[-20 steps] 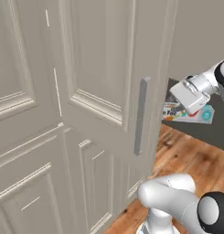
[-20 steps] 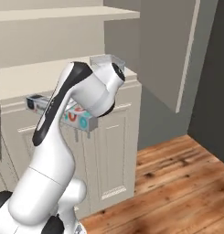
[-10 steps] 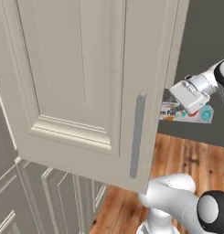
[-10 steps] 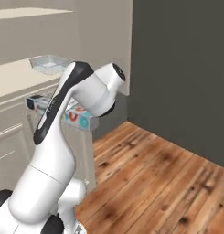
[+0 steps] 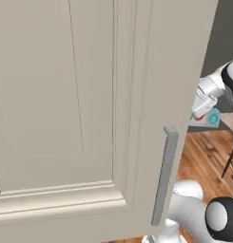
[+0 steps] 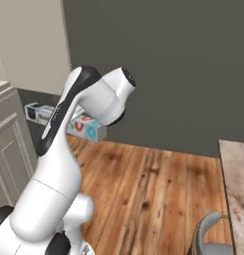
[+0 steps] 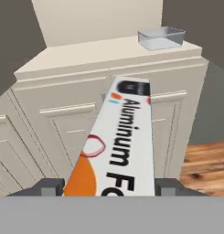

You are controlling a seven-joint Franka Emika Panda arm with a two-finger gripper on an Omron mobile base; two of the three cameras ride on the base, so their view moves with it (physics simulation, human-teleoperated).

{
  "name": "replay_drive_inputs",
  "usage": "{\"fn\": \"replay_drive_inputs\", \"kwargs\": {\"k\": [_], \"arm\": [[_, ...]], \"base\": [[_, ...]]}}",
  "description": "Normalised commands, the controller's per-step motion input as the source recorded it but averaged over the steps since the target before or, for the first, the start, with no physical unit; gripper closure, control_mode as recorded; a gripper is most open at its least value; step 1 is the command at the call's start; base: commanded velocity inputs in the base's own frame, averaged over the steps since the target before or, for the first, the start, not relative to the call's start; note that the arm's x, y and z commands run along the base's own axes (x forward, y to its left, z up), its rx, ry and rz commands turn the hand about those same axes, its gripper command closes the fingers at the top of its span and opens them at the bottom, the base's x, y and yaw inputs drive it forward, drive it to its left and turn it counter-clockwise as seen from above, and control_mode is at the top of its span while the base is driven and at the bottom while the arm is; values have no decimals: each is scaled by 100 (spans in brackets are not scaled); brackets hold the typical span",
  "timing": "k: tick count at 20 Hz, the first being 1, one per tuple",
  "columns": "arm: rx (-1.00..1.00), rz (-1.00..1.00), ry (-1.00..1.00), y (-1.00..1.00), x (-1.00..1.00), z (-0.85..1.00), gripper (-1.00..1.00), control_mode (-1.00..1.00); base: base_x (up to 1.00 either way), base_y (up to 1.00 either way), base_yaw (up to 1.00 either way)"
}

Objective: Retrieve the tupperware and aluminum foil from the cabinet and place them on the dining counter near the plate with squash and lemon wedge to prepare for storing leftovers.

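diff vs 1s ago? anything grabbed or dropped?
The base turned, so both base views swung: the cream panelled cabinet door looms closer on the left, and wood floor has replaced the cabinet front on the right. Nothing grabbed or dropped. The tool still holds the long whitish aluminum foil box.

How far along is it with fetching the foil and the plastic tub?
About a third done, I'd guess. The aluminum foil is out of the cabinet and clamped in the gripper, held over the wooden floor. The tupperware sits on a cabinet ledge, not yet fetched. Both must yet reach the dining counter, whose edge shows at right.
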Motion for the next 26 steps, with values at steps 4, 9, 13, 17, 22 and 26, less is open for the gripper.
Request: {"fn": "replay_drive_inputs", "kwargs": {"k": [4,9,13,17,22,26], "arm": [[0,0,0,0,0,0,100,100],[0,0,0,0,0,0,100,100],[0,0,0,0,0,0,100,100],[0,0,0,0,0,0,100,100],[0,0,0,0,0,0,100,100],[0,0,0,0,0,0,100,100]], "base": [[17,-11,-80],[32,-11,-74],[42,-29,-67],[44,-62,-61],[63,-81,-51],[82,-25,-17]]}}
